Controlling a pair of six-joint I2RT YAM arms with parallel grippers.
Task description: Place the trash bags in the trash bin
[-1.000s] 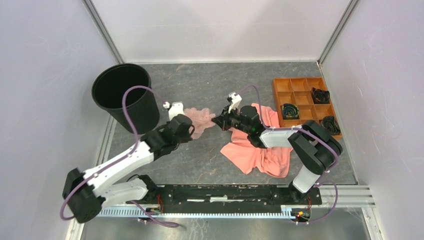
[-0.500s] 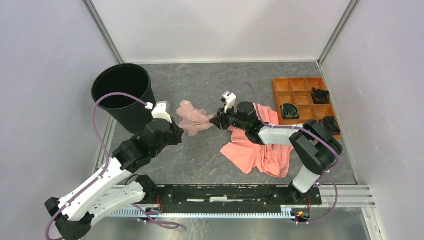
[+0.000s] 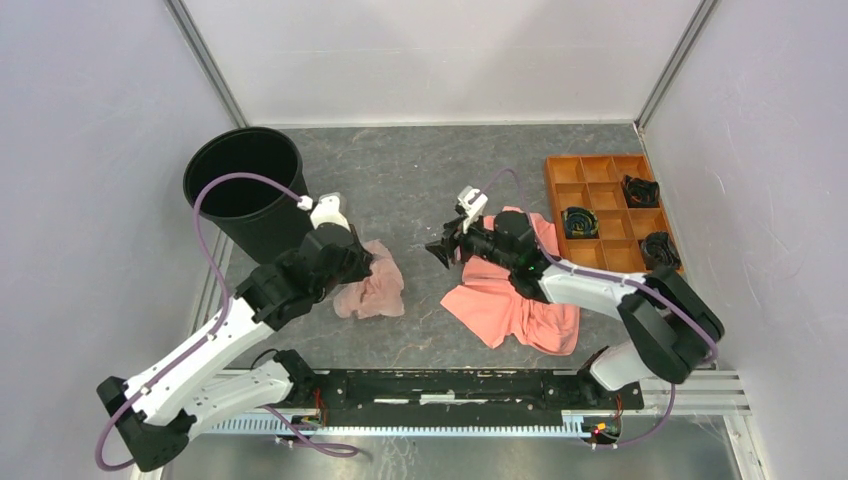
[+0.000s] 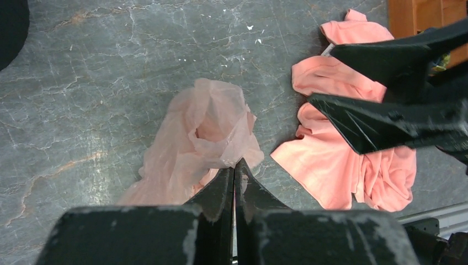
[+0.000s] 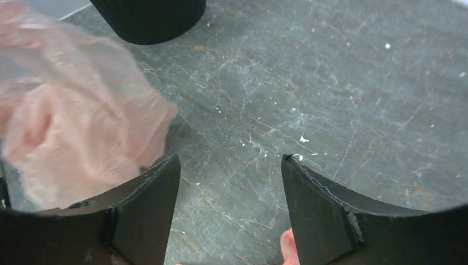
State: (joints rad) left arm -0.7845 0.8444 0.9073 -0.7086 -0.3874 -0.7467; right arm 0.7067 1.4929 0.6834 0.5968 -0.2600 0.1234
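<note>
The black bin (image 3: 243, 180) stands far left on the counter (image 3: 420, 170). Beside it, the left fingers (image 4: 221, 190) are pressed together, pinching the pink bag (image 4: 207, 130), which rests on the counter. The right fingers (image 5: 146, 204) are spread wide, holding nothing, beside the orange cloth (image 3: 515, 300).

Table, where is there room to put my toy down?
Bare table runs along the back wall, between the trash bin and the orange tray. A smaller gap lies near the front rail, between the trash bag and the coral cloth. The middle is crowded by the left fingers and right fingers.
</note>
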